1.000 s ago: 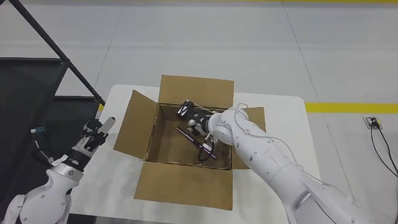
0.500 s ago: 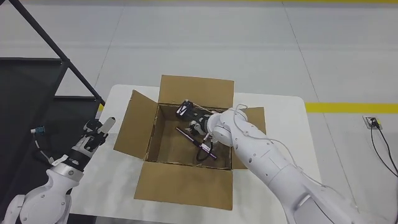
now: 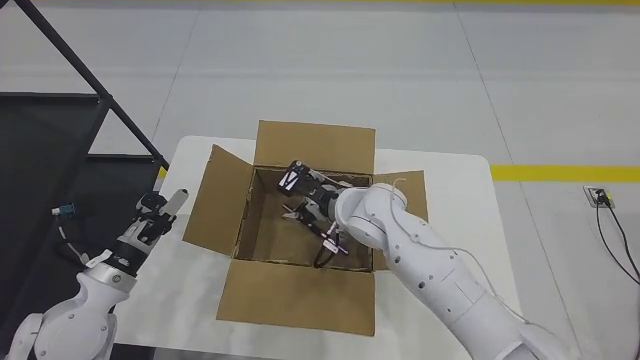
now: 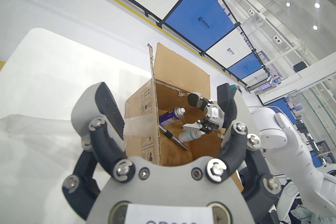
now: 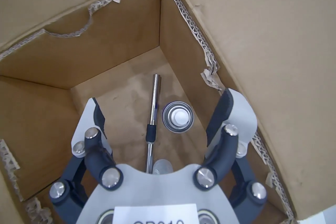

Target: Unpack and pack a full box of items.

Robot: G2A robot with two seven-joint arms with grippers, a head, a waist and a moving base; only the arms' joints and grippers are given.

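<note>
The open cardboard box (image 3: 262,200) stands in the middle of the white table (image 3: 440,175). My right gripper (image 3: 295,195) hangs inside it, open and holding nothing. Below its fingers (image 5: 227,101) lie a metal rod (image 5: 153,104), an upright blue spray can (image 5: 178,116) and a white bottle (image 5: 162,166). The left wrist view looks into the box (image 4: 141,109) and shows the can (image 4: 170,114), the rod (image 4: 172,137), the bottle (image 4: 190,134) and the right gripper (image 4: 193,113). My left gripper (image 3: 165,203) is open and empty beside the box's left flap, near the table's left edge.
All the box flaps (image 3: 315,145) are folded outward, with torn edges along the rim (image 5: 207,62). A black frame (image 3: 120,110) and dark panel stand left of the table. Bare table surface lies right of the box (image 3: 460,220).
The right arm has shifted slightly, carrying its gripper a little toward the box's far left part. The left arm has stayed still.
</note>
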